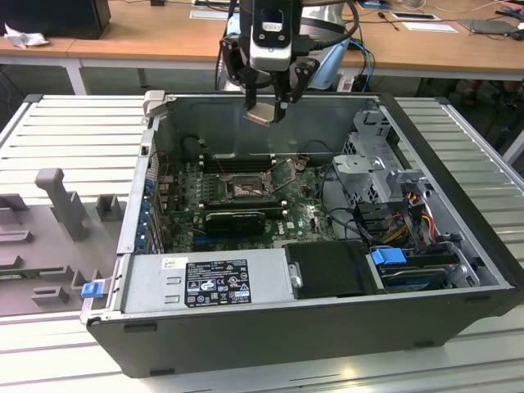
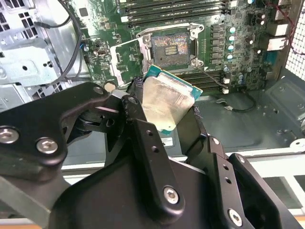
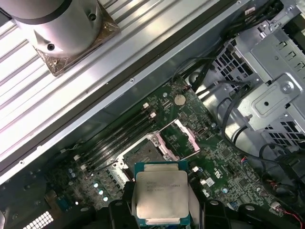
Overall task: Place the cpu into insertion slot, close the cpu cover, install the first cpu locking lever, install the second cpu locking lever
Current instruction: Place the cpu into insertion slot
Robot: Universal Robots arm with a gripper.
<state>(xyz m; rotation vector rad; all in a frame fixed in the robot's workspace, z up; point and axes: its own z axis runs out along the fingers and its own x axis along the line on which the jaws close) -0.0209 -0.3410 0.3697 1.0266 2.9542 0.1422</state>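
I've got the gripper fingers clamped on the cpu by its edges, tilted, high over the case, insertion slot bare well below the fingertips, cpu cover flipped open beside it.

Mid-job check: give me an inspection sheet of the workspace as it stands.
Surface: ribbed grey metal table bears the open black computer case.
Job's things: silvery square cpu held above the green motherboard; beige square insertion slot bare; thin metal cpu cover swung open beside it.
Clutter: grey plastic fixture blocks on the table, exterior view's left.
Hand: black-fingered hand shut on the cpu's edges.
Cables: black cables by the slot; coloured wires near the silver drive cage.
Surroundings: wooden desks behind.
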